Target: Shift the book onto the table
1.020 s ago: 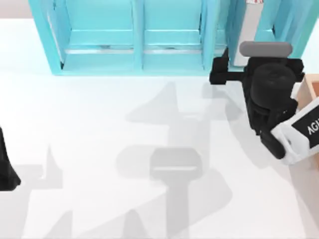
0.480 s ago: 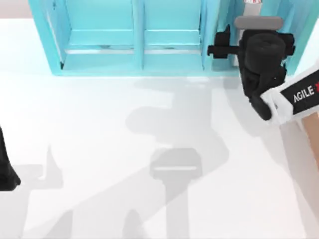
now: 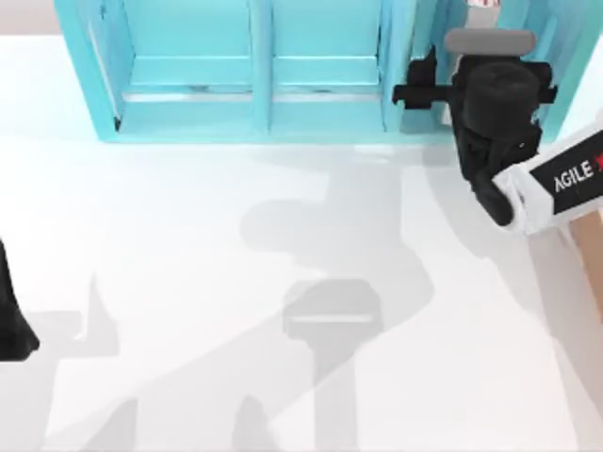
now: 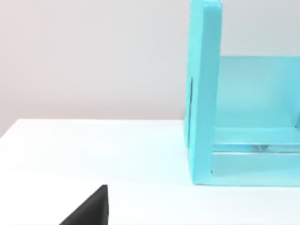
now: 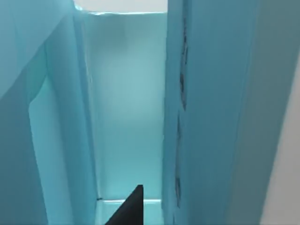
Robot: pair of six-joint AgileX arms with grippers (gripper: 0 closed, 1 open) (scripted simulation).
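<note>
one arm, the right, reached into the shelf unit [image 3: 254,85] beside the book [image 3: 459,66]; its right gripper [image 3: 419,92] grip unclear; left gripper [image 3: 11,320] parked at the table [image 3: 188,282]'s left edge.

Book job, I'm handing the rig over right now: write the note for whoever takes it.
Right gripper: reaching into the rightmost compartment of the shelf unit, beside the book. Grip cannot be judged from these views.
Left gripper: parked at the table's left edge, idle.
Book: upright in that rightmost compartment; its pale page edges and red mark show at the top edge of the top view.
Table: nothing placed on the white surface in front of the shelf unit.
Done: right arm has reached the book.
Left: secure the book, draw it out of the shelf unit, lay it on the table.
</note>
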